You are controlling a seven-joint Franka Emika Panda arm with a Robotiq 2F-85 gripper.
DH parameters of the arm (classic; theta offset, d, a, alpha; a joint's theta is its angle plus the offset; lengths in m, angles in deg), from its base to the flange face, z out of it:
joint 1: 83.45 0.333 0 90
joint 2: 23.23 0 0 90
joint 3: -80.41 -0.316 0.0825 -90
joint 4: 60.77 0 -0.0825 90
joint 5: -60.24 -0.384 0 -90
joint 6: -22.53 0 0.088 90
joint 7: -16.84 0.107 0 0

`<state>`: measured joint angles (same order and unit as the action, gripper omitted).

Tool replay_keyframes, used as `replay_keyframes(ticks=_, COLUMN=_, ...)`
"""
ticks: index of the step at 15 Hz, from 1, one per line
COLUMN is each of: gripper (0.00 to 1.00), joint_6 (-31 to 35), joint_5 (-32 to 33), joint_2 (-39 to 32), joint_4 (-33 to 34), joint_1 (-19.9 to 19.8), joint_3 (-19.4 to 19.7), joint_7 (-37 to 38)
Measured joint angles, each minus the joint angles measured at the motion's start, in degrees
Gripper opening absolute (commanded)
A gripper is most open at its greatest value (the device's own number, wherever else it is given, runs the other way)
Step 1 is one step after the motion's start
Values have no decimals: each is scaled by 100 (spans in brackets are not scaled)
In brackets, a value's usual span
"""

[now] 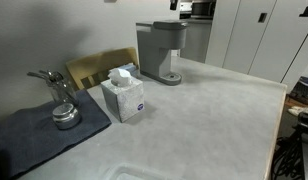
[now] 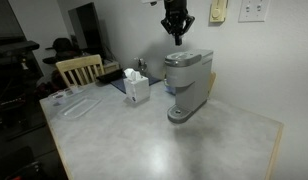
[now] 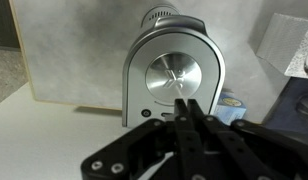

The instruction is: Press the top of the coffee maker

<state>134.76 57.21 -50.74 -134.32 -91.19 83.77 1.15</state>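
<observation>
My gripper point(image 3: 186, 102), pinched closed, hangs above the tall grey boxy coffee maker point(image 3: 174, 72), which looks stiff and heavy, so I'd push squarely down on top rather than grasp it.

The gripper point(image 3: 186, 108), jaws together, hangs over the coffee maker point(image 3: 174, 72).

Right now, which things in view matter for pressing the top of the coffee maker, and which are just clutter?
For the job:
- coffee maker
- gripper, shut, hanging above the machine's flat top, not touching it

Lying about:
- tissue box, beside the machine
- metal pot, sitting on a dark cloth
- wooden chair, behind the table
</observation>
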Motion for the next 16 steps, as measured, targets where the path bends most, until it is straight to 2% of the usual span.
replay_keyframes(ticks=4, gripper=69, joint_6=0, joint_5=11, joint_2=-1, joint_4=77, joint_1=0, joint_3=0, joint_7=0)
replay_keyframes(ticks=5, gripper=50, joint_6=0, joint_5=11, joint_2=-1, joint_4=77, joint_1=0, joint_3=0, joint_7=0)
replay_keyframes(ticks=8, gripper=69, joint_6=0, joint_5=10, joint_2=-1, joint_4=77, joint_1=0, joint_3=-1, joint_7=10)
replay_keyframes(ticks=16, gripper=69, joint_6=0, joint_5=10, joint_2=-1, joint_4=77, joint_1=0, joint_3=-3, joint_7=12)
